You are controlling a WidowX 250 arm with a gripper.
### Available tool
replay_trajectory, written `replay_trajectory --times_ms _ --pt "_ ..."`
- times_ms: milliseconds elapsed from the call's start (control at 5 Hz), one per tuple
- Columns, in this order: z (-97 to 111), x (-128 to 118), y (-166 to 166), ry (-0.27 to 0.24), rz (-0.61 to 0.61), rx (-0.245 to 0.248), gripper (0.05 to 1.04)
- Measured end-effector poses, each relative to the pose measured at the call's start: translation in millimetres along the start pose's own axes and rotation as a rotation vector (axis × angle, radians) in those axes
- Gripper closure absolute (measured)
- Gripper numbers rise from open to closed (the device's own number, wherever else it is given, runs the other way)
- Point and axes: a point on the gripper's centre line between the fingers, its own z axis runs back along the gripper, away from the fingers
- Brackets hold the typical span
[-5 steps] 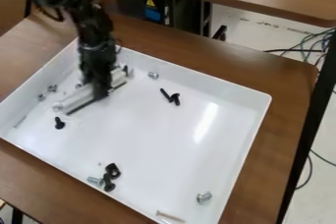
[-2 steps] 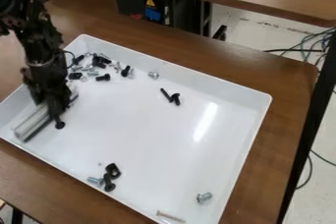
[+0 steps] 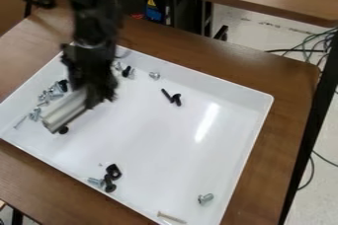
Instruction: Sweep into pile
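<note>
While the gripper (image 3: 94, 98) clamped the pale bar (image 3: 64, 112) inside the tray (image 3: 254, 105), screws (image 3: 51, 92) lined the tray's left wall, a black bolt (image 3: 63, 130) sat beside the bar, which had shifted toward the tray's middle.

Screws (image 3: 204, 199) scattered in white tray (image 3: 255, 131)

The arm (image 3: 92, 24) is blurred (top cut off), hiding the tray's (image 3: 158, 135) corner.

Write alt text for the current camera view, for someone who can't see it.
A black gripper with a pale bar below it hangs over the left part of a white tray on a brown table. Silver and black screws lie scattered in the tray, many along the picture's left, others near the bottom edge.
</note>
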Motion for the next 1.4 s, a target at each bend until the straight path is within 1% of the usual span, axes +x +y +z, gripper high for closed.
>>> replay_trajectory --times_ms 200,400,600,800,1000,1200,1400 --pt "14.8 8.2 -44.7 -0.013 -0.075 0.046 0.727" --pt "4.8 25.2 -92.8 0.0 -0.154 -0.194 0.727" --pt "-10.9 55.6 -133.1 0.021 -0.262 -0.324 0.727" --pt "-11.1 77.3 -172.9 0.043 -0.273 -0.424 0.727" --pt "-21.6 88.2 -174.2 0.062 -0.257 -0.448 0.727" --pt "-31.5 96.3 -159.3 0.066 -0.228 -0.456 0.727" --pt "-41.0 100.4 -137.0 0.066 -0.163 -0.486 0.727"
